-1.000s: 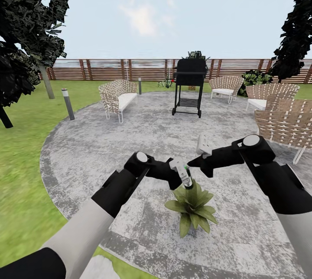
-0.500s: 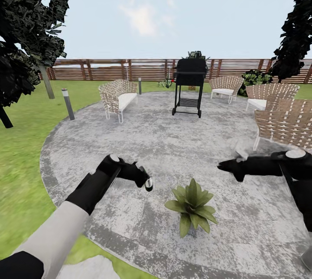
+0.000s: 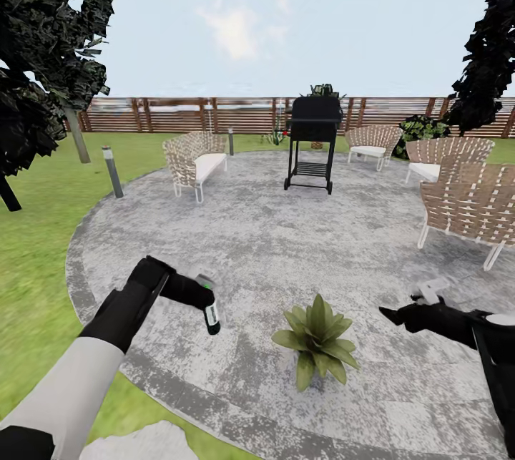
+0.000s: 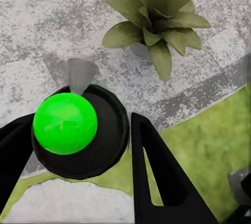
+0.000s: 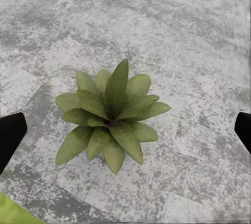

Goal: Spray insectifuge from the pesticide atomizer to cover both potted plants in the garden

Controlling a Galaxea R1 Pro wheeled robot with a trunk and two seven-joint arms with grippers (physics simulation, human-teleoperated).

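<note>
A potted plant (image 3: 315, 338), a rosette of pointed green leaves, stands on the round grey patio (image 3: 286, 231) near its front edge. It also appears in the left wrist view as the potted plant (image 4: 157, 20) and in the right wrist view as the potted plant (image 5: 112, 114). My left gripper (image 3: 205, 297) is shut on the dark pesticide atomizer (image 3: 212, 317), held left of the plant and above the paving. In the left wrist view the atomizer (image 4: 86, 135) sits between the fingers (image 4: 157, 177), a green ball at its end. My right gripper (image 3: 398, 316) stands wide open, right of the plant.
A black grill (image 3: 313, 138) stands at the patio's far side, with wicker chairs (image 3: 194, 161) left and right (image 3: 468, 206). A small green plant (image 3: 274, 136) sits by the wooden fence (image 3: 179, 115). A bollard lamp (image 3: 111, 171), trees and lawn (image 3: 36, 288) surround the paving.
Both arms have swung outward and down from over the plant: the left with the atomizer went left, the right went right. The plant stayed put.
</note>
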